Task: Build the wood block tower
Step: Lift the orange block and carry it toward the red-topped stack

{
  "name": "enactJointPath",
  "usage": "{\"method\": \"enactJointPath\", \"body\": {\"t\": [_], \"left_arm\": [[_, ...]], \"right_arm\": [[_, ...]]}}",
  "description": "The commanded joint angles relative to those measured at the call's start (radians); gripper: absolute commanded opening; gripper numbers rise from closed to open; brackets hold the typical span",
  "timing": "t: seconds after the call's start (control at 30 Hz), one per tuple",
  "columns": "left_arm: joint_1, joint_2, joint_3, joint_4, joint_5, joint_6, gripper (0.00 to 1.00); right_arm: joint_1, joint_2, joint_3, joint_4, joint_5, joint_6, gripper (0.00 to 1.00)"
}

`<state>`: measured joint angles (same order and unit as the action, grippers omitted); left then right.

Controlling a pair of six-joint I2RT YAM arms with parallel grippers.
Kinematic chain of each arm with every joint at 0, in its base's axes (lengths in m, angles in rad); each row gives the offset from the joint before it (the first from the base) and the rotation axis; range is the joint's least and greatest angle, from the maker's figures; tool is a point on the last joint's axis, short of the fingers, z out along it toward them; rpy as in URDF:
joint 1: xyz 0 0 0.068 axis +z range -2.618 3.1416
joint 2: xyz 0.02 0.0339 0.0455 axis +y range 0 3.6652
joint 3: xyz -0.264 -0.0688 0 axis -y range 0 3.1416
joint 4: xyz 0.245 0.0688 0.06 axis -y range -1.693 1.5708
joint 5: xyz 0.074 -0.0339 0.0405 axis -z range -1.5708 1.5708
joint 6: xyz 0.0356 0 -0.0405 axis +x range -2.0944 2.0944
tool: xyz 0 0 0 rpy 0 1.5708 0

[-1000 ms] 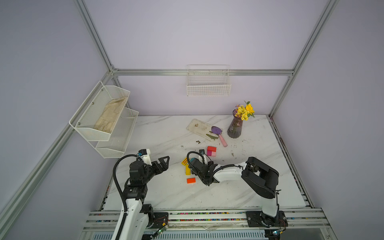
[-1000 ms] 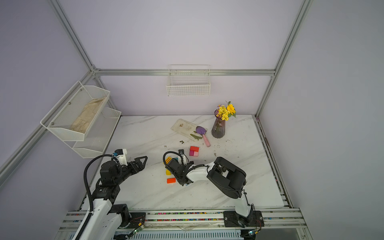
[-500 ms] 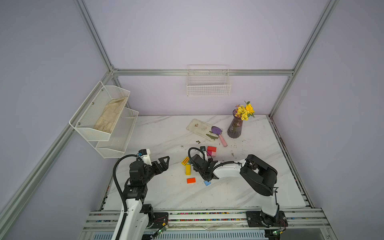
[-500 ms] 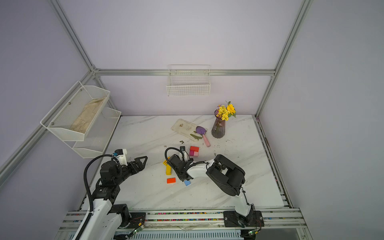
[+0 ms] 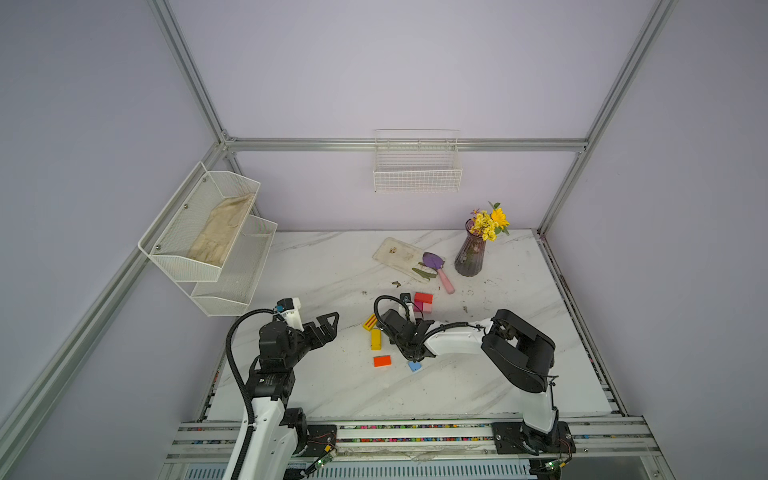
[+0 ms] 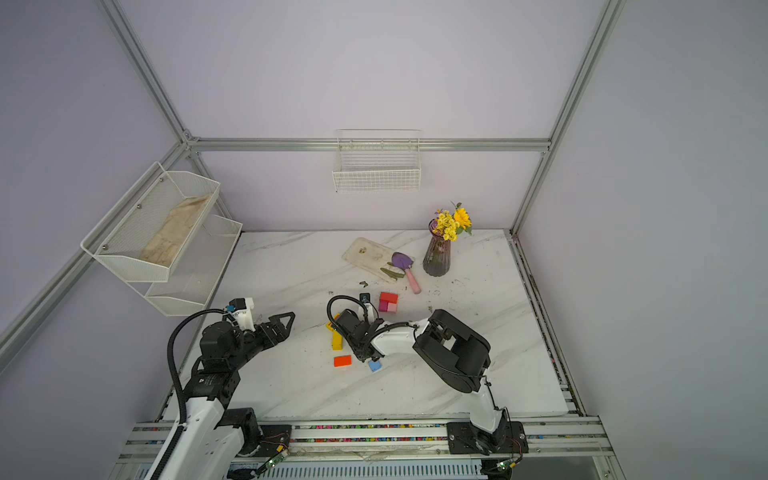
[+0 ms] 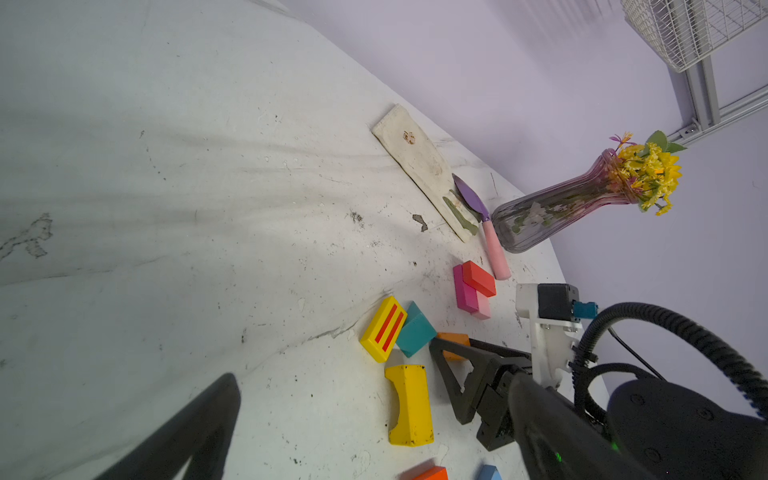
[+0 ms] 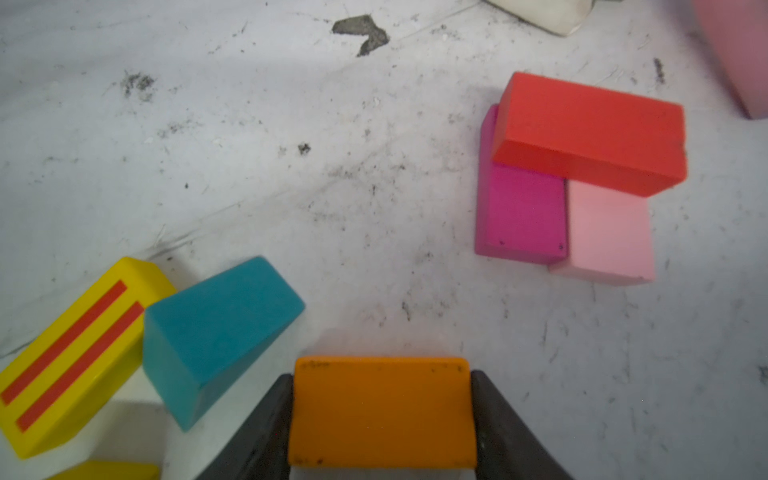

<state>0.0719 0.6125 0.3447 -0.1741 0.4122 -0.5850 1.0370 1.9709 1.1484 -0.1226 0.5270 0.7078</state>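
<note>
The left gripper [image 5: 329, 327] hovers over the left part of the table [image 5: 332, 266], where it was a second ago, with its jaws wide apart and nothing between them. Right of it lie a striped yellow block [image 5: 369, 322], a yellow arch block [image 5: 375, 338] and an orange-red block [image 5: 382, 360], none of them moved. Next, a blue block [image 5: 414, 365] lies in the open in both top views; a second ago the right arm covered it. The right gripper [image 8: 382, 376] has hardly moved. Its jaws, wide a second ago, now press on both sides of the orange block [image 8: 382, 415], and the teal block [image 8: 216, 332] is just beside it. Farther right and back, a red block [image 8: 590, 133] rests across a magenta block [image 8: 519, 212] and a pink block [image 8: 606, 232], unchanged.
</note>
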Motion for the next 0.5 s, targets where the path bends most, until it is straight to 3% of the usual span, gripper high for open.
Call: {"method": "enactJointPath", "body": {"t": [0.0, 0.27, 0.47], "left_arm": [[0.008, -0.009, -0.038, 0.030, 0.010, -0.009, 1.00], [0.008, -0.020, -0.059, 0.089, 0.098, -0.007, 1.00], [0.008, -0.027, -0.124, 0.270, 0.256, -0.039, 1.00]], "right_arm": [[0.020, -0.092, 0.013, -0.106, 0.008, 0.046, 0.41], [0.016, -0.255, -0.053, -0.122, 0.103, 0.084, 0.38], [-0.044, -0.333, -0.099, -0.126, 0.118, 0.089, 0.35]]}}
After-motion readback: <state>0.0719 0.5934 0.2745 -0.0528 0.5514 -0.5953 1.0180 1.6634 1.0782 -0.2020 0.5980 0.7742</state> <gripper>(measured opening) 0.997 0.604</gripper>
